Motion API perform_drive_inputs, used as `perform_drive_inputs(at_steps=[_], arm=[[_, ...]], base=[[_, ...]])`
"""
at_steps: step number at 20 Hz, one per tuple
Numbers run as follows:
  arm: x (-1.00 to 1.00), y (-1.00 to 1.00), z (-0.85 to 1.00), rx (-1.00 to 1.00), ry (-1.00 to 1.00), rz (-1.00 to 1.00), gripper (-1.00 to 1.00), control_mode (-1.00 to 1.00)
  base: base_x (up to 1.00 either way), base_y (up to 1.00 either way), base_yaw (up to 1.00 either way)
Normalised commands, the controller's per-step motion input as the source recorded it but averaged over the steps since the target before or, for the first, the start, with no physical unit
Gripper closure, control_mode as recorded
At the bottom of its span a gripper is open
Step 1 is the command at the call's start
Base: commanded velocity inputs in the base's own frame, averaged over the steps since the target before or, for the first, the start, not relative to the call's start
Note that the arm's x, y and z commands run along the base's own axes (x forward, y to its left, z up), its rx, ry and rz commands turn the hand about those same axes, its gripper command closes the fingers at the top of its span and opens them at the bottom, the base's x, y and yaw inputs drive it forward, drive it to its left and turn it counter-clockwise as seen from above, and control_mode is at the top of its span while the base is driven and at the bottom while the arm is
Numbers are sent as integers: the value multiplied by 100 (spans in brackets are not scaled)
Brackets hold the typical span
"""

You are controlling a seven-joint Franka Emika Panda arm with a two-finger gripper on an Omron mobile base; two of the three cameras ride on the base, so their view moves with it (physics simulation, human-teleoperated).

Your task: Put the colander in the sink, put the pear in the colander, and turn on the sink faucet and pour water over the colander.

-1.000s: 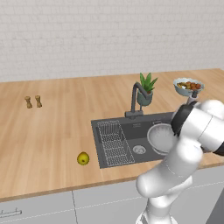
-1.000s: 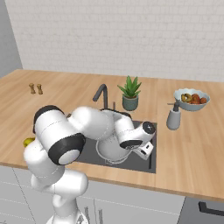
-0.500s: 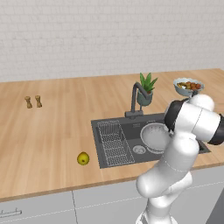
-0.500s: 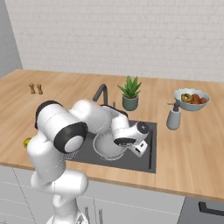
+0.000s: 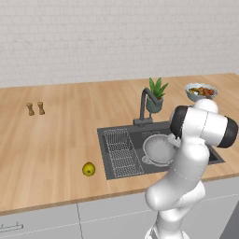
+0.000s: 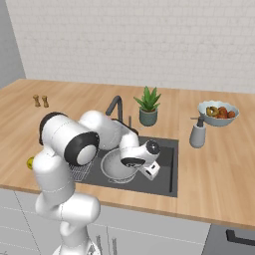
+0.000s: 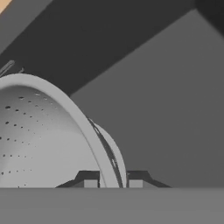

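Gripping the colander's [image 7: 48, 131] rim between its two fingertips, the gripper [image 7: 110, 183] holds the light grey perforated bowl low inside the sink [image 7: 166, 109]; in the hand view the rim runs up from between the tips and curves away to the left, with the dark basin floor and wall behind it. Seen from the right base view, the colander [image 6: 117, 167] sits over the basin's middle, just beside the wire rack section, and the hand is at its right edge, hiding the fingers themselves. From the left base view the colander [image 5: 161, 148] lies in the sink [image 5: 135, 135] to the right of the rack, partly covered by the arm's white elbow.

That left base view also shows the pear [image 5: 88, 169] on the wooden counter, near the sink's left front corner and apart from it. In the right base view only a sliver of the pear [image 6: 30, 162] peeks out beside the arm's shoulder. The sink faucet [image 5: 144, 106] stands at the basin's back edge, its bent spout pointing forward over the sink, next to a potted plant [image 5: 156, 95]. A soap dispenser [image 6: 197, 132] and a bowl of fruit [image 6: 217, 112] stand right of the sink [image 6: 167, 149] in the right base view.
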Motion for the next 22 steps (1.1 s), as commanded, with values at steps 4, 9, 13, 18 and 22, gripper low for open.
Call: perform_drive_inputs(at_steps=[4, 9, 13, 18, 22], arm=[[0, 6, -43, 0, 0, 0, 100, -100], [0, 5, -33, 0, -1, 0, 100, -100], [11, 17, -31, 0, 0, 0, 100, -100], [29, 32, -28, 0, 0, 0, 100, -100], [6, 4, -13, 0, -2, 0, 100, -100]], base=[[0, 0, 0], [0, 0, 0], [0, 0, 0], [0, 0, 0], [0, 0, 0]])
